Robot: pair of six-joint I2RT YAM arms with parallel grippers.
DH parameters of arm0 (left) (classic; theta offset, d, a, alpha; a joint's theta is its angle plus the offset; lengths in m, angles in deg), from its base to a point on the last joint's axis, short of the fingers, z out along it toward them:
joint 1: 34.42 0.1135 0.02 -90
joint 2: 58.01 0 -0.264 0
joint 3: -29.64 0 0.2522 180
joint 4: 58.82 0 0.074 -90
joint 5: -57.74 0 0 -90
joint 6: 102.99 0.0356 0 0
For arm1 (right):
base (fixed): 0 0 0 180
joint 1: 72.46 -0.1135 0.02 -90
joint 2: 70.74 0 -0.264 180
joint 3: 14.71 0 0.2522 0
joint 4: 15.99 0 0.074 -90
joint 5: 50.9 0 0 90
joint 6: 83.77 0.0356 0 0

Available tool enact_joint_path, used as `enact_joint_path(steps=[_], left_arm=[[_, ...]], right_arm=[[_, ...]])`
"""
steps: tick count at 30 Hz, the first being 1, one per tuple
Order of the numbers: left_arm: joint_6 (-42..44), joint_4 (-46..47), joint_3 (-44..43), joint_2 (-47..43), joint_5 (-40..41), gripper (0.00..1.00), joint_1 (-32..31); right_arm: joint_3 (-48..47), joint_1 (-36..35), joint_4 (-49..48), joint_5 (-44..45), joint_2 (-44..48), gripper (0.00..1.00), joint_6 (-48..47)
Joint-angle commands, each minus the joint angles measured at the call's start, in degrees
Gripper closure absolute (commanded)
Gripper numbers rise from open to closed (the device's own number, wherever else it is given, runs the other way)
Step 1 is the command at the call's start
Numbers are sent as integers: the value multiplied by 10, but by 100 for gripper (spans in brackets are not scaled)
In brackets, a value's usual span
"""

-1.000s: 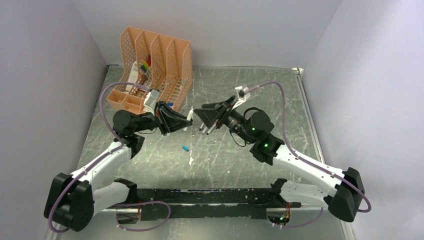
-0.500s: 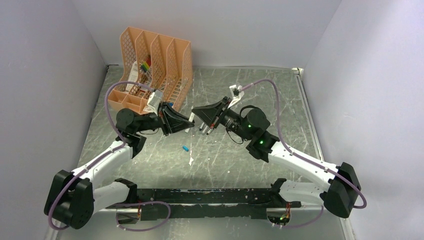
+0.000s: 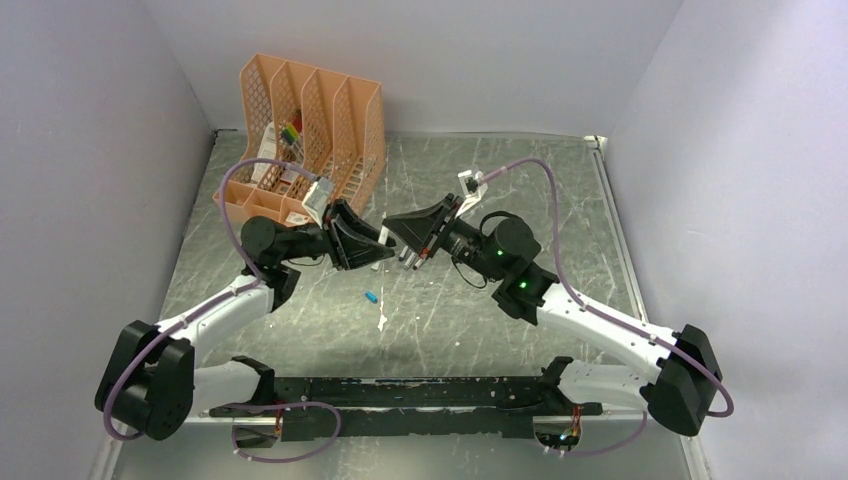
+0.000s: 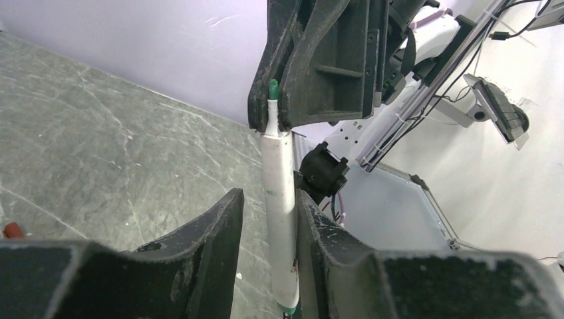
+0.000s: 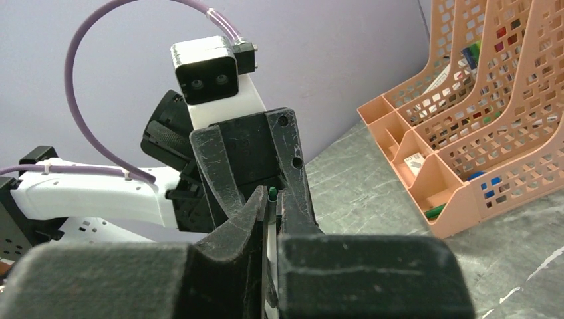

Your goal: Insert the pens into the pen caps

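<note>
I have both arms raised over the middle of the table (image 3: pixel 520 330), with the grippers nose to nose. The pen (image 4: pixel 279 212) sits crosswise at the spot where they meet, and its green nib is uppermost in both wrist views.

The right gripper (image 5: pixel 273 203) has the pen. Its fingers are drawn in to a thin slot, with the narrow neck pinched in that slot and the nib poking out just past the fingertips. From the left wrist camera I see the same grip from the front: the nib and narrow neck sit in the seam between the right fingers, and the thicker barrel hangs below them.

The left gripper (image 4: pixel 269 199) is not clamped. Its jaws stand a little wider than the barrel — the pen lies against one finger, and a sliver of daylight shows between it and the other.

A blue cap (image 3: pixel 371 297) lies on the table on the near side of the grippers, apart from both — nothing touches it. An orange file rack (image 3: pixel 320 120) stands at the far left, with coloured markers in one of its compartments.
</note>
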Motion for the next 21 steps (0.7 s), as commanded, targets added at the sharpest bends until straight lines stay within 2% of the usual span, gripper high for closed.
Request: enact_joint_path(steps=[1, 5, 7, 8, 9, 11, 12, 14, 17, 18, 21], left_arm=[[-22, 64, -22, 12, 11, 60, -4], [-40, 83, -30, 22, 10, 74, -4], [-49, 96, -31, 28, 7, 91, -4], [-54, 103, -30, 30, 7, 93, -4], [-56, 110, -27, 32, 9, 93, -4], [-54, 107, -20, 25, 22, 93, 4], [-50, 92, -17, 19, 33, 93, 11], [-39, 40, -14, 5, 47, 93, 31], [-37, 14, -7, -8, 49, 93, 75], [-46, 23, 0, -11, 45, 93, 90], [-72, 39, 8, -20, 53, 93, 126]], right_arm=[[6, -3, -19, -20, 15, 100, 9], [15, -3, -17, -17, 20, 100, 8], [20, -3, -17, -18, 23, 100, 8], [22, -3, -15, -17, 24, 100, 8], [24, -3, -14, -13, 27, 94, 7], [35, -3, -8, 11, 43, 67, 2], [46, -3, -5, 29, 57, 57, -3], [56, -3, 20, 61, 85, 49, -20], [64, -3, 96, 88, 102, 49, -58], [70, -3, 112, 89, 97, 52, -68], [70, -6, 169, 65, 53, 56, -67]])
